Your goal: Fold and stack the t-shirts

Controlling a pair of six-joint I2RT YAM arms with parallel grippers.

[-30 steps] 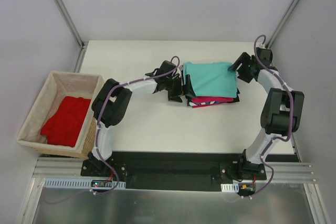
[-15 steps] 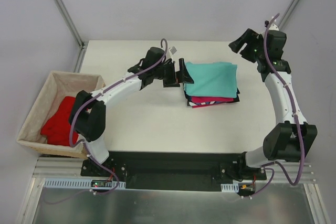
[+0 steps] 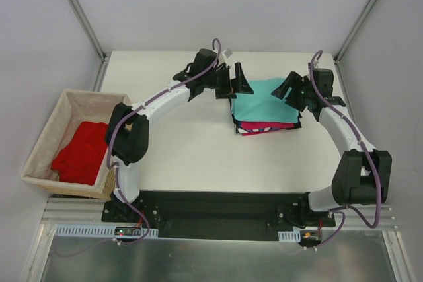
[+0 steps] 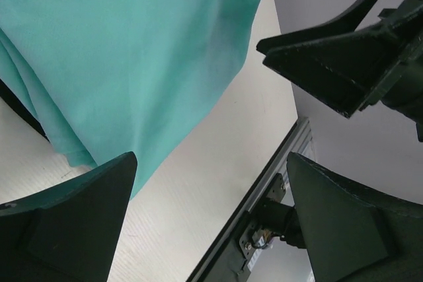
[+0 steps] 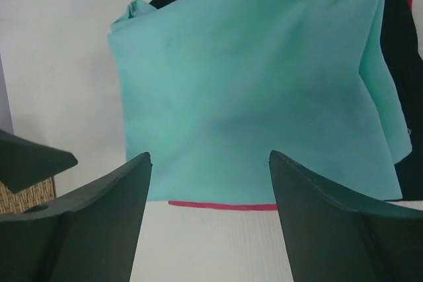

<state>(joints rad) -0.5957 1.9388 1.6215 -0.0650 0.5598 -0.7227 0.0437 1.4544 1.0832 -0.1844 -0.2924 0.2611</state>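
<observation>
A folded stack of t-shirts lies at the table's back middle. A teal-green shirt (image 3: 263, 102) (image 4: 125, 51) (image 5: 258, 84) is on top, over a magenta-pink one (image 3: 268, 125) (image 5: 225, 205) and a black one (image 3: 299, 121) (image 5: 404, 64). A bright red shirt (image 3: 82, 152) lies crumpled in the wicker basket (image 3: 47, 130). My left gripper (image 3: 238, 81) (image 4: 211, 158) hovers open at the stack's back left corner, holding nothing. At the stack's right side my right gripper (image 3: 289, 88) (image 5: 210, 155) is open above the teal shirt, also holding nothing.
The basket stands off the table's left edge. Metal frame posts (image 3: 79, 11) rise at the back corners, and a rail (image 4: 264, 189) runs along the table edge. The two grippers face each other across the stack, and the right one's fingers (image 4: 317, 64) show in the left wrist view.
My left gripper has moved from the stack's left side back to its back left corner. The right gripper rose toward the back, then came down over the stack's right side.
</observation>
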